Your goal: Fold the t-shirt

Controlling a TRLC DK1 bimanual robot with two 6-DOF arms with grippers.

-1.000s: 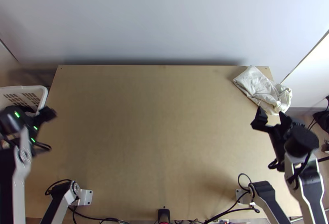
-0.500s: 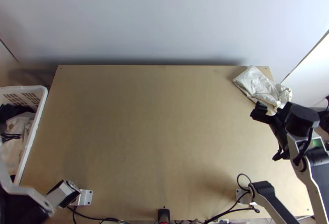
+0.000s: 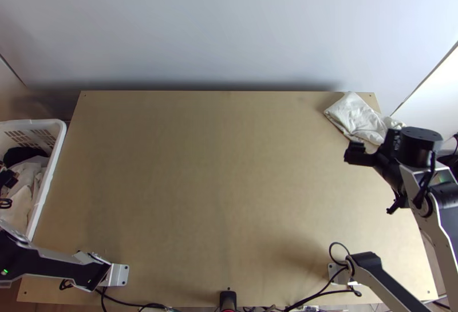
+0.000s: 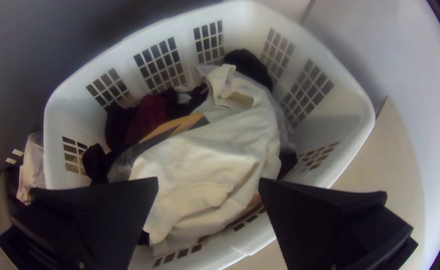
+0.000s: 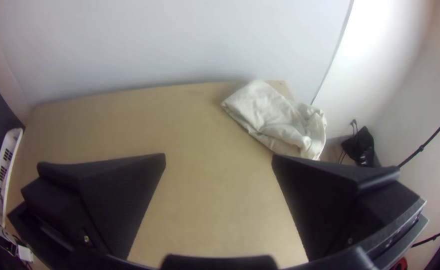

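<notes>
Item: my left jaws, spread, empty, above the basket [image 3: 49,179].
Item: T-shirt [image 4: 195,170], probably; heaped inside; should handle light, soft, limp; pinch a raised fold.
Item: white cloth [image 5: 267,112], partly folded, partly bunched, far right corner of the bench [image 3: 217,197].
Item: my right jaws, spread, empty, near it.

The left gripper [image 3: 8,178] is hanging above the white basket [image 4: 239,20], its fingers [image 4: 319,215] standing wide apart.
Inside the basket, a big white cloth [image 4: 210,155] is lying bunched over other clothes; a dark red cloth [image 4: 150,117] is lying beside it, and a black cloth [image 4: 249,67] is resting by the basket's wall. Outside the basket, the table [image 4: 389,155] is showing.
</notes>
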